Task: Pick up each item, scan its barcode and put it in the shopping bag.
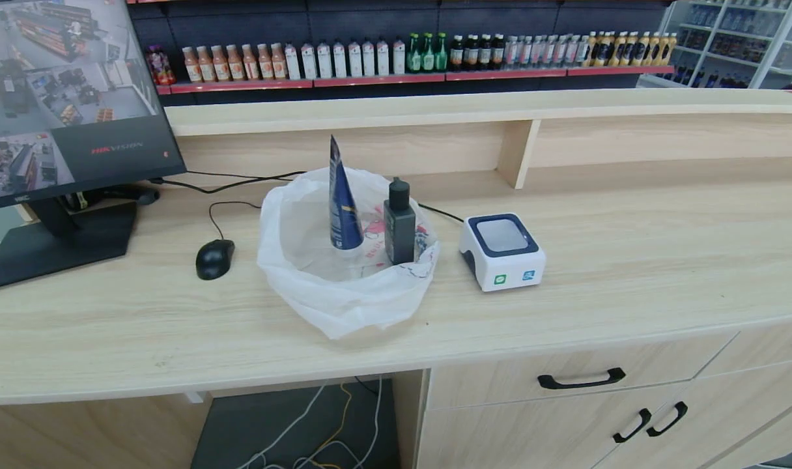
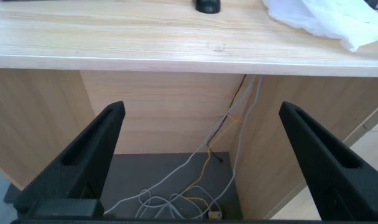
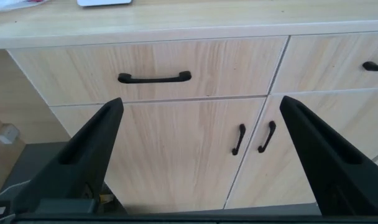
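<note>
A white plastic shopping bag (image 1: 344, 286) sits open on the wooden counter (image 1: 630, 260). Inside it a blue tube (image 1: 342, 202) stands on its cap, and a dark bottle (image 1: 399, 225) stands upright beside it. A white barcode scanner (image 1: 502, 251) with a dark-framed window rests just right of the bag. My left gripper (image 2: 201, 134) hangs open in front of the counter's front edge, facing the knee space with loose cables. My right gripper (image 3: 201, 134) is open too, in front of the cabinet drawer. Neither holds anything. A bag corner (image 2: 332, 22) lies on the countertop.
A black mouse (image 1: 214, 258) lies left of the bag, with a monitor (image 1: 64, 98) on its stand at the far left. A raised wooden shelf (image 1: 474, 107) runs along the counter's back. Drawer handle (image 3: 154, 78) and two door handles (image 3: 254, 137) face my right gripper. Cables (image 2: 195, 180) hang under the counter.
</note>
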{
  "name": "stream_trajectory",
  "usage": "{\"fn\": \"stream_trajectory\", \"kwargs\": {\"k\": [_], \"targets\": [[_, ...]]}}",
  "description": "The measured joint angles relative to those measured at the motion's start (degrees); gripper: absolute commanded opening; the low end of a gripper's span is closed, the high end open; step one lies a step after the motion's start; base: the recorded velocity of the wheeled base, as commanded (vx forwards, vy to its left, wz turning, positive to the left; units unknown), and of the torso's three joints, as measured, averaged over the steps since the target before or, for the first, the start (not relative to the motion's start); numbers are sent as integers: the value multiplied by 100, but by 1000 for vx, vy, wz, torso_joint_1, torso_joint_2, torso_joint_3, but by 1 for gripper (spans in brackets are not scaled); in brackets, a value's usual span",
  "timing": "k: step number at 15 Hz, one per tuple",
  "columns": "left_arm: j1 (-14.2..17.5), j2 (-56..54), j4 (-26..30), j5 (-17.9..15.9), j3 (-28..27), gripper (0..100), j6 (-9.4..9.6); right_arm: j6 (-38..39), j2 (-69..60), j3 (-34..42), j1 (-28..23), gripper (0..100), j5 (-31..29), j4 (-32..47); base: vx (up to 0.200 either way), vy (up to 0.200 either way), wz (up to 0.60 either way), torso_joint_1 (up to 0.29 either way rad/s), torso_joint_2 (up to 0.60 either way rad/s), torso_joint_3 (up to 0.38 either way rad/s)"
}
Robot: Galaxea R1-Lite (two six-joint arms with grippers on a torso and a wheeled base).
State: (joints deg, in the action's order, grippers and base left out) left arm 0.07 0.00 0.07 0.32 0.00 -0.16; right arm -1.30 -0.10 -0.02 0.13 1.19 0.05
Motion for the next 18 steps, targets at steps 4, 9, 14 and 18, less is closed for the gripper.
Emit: {"fn": "stream_trajectory", "kwargs": {"k": [4, 9, 14, 18], "targets": [[0, 0, 2, 0, 0, 100, 0, 9, 2, 0, 0, 100, 0, -2, 0, -200, 0, 4, 0, 5], [0, 0, -7, 1, 0, 100, -16, 16, 2, 0, 0, 100, 0, 0, 0, -200, 0, 5, 3, 2], [-7, 0, -5, 1, 0, 100, -33, 11, 2, 0, -2, 100, 4, -7, 0, 0, 0, 0, 0, 0], [-5, 0, -5, 1, 0, 100, -35, 0, 2, 0, 0, 100, 2, -2, 0, 0, 0, 0, 0, 0]]}}
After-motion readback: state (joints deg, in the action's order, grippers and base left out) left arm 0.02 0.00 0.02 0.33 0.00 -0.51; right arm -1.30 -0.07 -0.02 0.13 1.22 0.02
